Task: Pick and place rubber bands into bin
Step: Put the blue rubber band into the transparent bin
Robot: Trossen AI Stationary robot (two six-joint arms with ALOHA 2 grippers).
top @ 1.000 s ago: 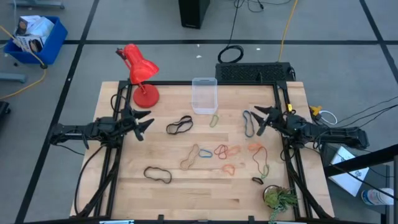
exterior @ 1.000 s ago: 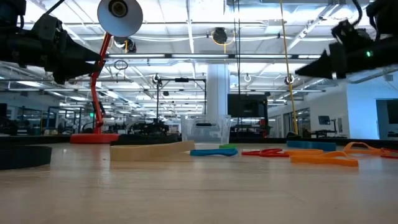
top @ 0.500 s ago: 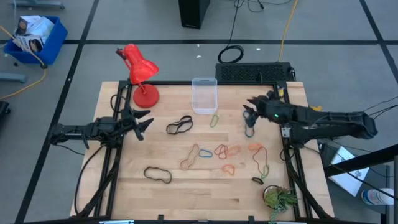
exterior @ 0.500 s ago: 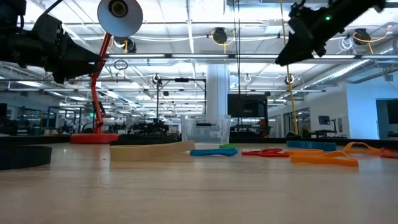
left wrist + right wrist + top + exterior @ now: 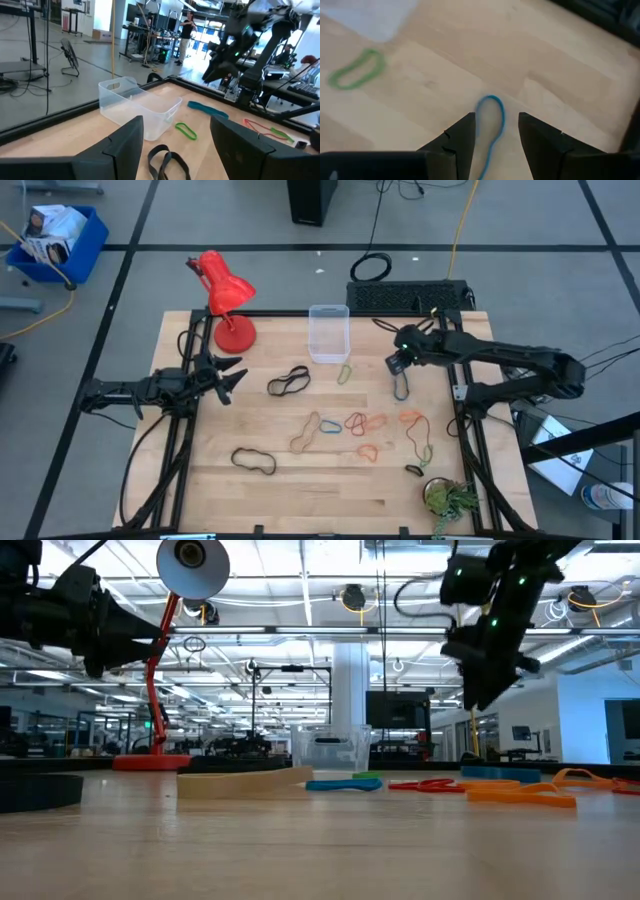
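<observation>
The right gripper (image 5: 398, 364) hangs spread above the blue rubber band (image 5: 491, 125) — directly beneath its fingers, right of the bin (image 5: 328, 333). Thin, light, floppy; likely best pinched across one strand — it may slip.

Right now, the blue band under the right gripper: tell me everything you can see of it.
The blue rubber band is a thin floppy loop, stretched into a long narrow oval, lying flat on the wooden table, right of the clear bin. Nothing grips it: the right gripper hovers above it, fingers open and straddling the loop's rounded end in the right wrist view. In the high view it appears darker; no other band touches it.
</observation>
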